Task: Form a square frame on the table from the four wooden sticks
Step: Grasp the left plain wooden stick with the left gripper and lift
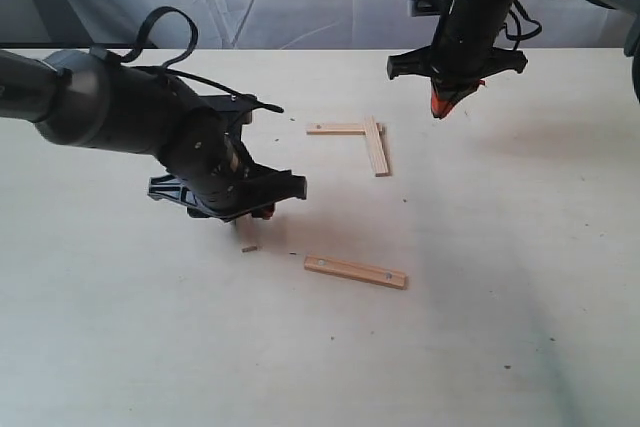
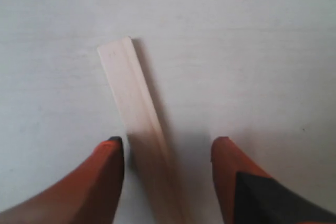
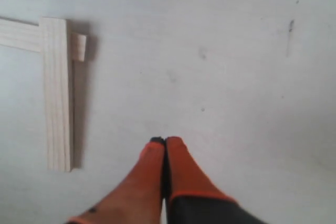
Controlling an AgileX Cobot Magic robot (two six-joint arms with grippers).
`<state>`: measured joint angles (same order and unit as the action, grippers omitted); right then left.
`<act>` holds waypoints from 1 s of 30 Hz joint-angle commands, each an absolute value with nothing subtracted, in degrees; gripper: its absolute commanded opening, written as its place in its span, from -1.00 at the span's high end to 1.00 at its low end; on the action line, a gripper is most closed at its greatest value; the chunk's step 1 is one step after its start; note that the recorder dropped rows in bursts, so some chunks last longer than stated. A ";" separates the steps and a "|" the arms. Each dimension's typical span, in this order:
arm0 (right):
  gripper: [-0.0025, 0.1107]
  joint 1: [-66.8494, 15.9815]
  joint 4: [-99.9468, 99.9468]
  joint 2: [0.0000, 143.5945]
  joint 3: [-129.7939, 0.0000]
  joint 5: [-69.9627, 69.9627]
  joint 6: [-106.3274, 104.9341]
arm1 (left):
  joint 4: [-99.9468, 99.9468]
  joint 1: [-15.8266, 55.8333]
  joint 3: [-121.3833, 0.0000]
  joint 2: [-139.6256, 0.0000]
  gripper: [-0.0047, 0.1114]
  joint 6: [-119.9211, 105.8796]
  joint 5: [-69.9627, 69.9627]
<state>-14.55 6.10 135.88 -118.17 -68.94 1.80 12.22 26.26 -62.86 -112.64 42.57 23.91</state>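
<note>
Table (image 1: 520, 347): bare pale top, only the sticks and the two arms over it.

Left gripper (image 2: 167, 142): low over the near-left part of the table, jaws spread wide. The fourth stick (image 2: 131, 98) runs lengthwise between the orange fingers (image 2: 107, 174). It looks to be lying flat on the table, not pinched, though one finger is just beside it. I read that as about to be grasped. From the exterior view only a stub of it pokes out from under the arm.

Right gripper (image 1: 441, 105): hangs above the far-right side, tips pressed together, nothing in them. It is well apart from every stick.

Progress, my estimate: about half done.
- One corner is done. The back stick (image 1: 338, 129) and the side stick (image 1: 377, 147) form an L at the far centre. The side stick lies across the back stick's end, and a short tip of the back stick pokes out past it.
- Holed stick (image 1: 355, 272): loose, nearer the camera, well apart from the L, and slightly skewed. It roughly parallels the back stick but is too far off to close a side.
- The fourth stick is also loose, left of the holed stick and near neither end of the L.

Left to do: bring both loose sticks up to the L and overlap the three open corners.

Containers: none in view, everything sits directly on the table.
</note>
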 commanded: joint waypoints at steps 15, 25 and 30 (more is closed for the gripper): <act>0.95 -14.04 5.61 135.63 -117.98 -69.06 1.47 | 18.70 26.27 -66.80 -114.63 0.91 36.83 26.49; 0.95 -14.04 6.67 135.63 -117.98 -67.41 1.47 | 6.67 23.07 -83.57 -116.05 0.92 23.59 27.35; 0.95 -14.04 6.67 135.63 -117.98 -66.87 1.47 | 2.12 23.05 -89.41 -121.50 0.92 23.05 29.64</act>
<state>-14.46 6.71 135.88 -118.17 -67.47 1.80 5.13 22.93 -86.96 -118.49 23.75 28.27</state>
